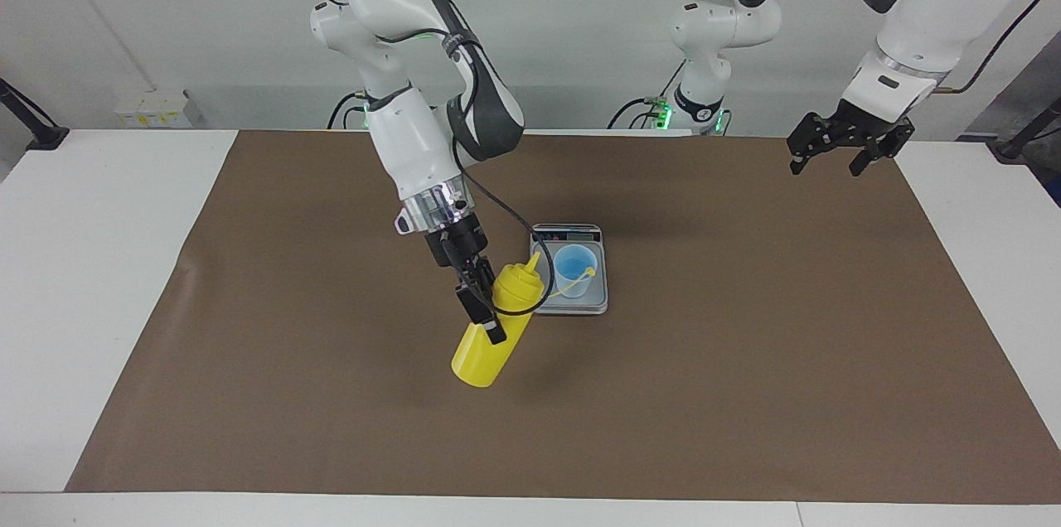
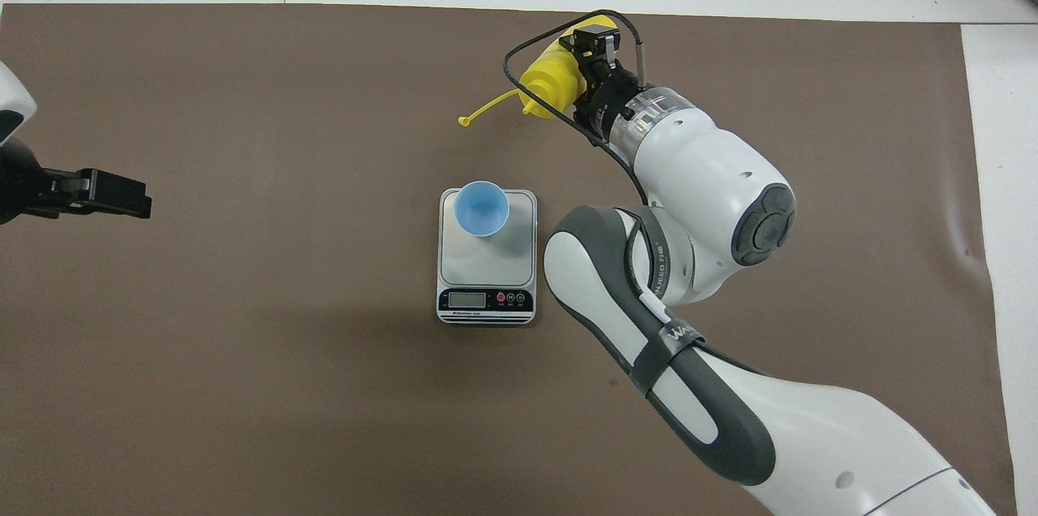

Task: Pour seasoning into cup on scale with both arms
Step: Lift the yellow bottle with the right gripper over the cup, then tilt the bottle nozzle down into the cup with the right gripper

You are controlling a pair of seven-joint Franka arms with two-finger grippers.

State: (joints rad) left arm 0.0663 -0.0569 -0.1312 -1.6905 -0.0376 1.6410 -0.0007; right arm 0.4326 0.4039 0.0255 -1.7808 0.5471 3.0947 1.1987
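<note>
My right gripper (image 1: 491, 320) (image 2: 580, 74) is shut on the yellow seasoning bottle (image 1: 485, 353) (image 2: 547, 82). It holds the bottle tilted in the air over the mat, beside the scale toward the right arm's end, nozzle slanting up toward the cup. The bottle's tethered cap (image 1: 591, 271) (image 2: 464, 121) sticks out on its strap in the air, clear of the cup's rim. The pale blue cup (image 1: 572, 282) (image 2: 481, 208) stands upright on the silver scale (image 1: 580, 305) (image 2: 495, 260). My left gripper (image 1: 837, 158) (image 2: 138, 199) waits open, raised over the mat's side edge at the left arm's end.
A brown mat (image 1: 746, 394) covers most of the white table (image 1: 99, 262). A third small arm (image 1: 713, 30) stands at the robots' edge of the table. The scale's display (image 2: 466, 299) faces the robots.
</note>
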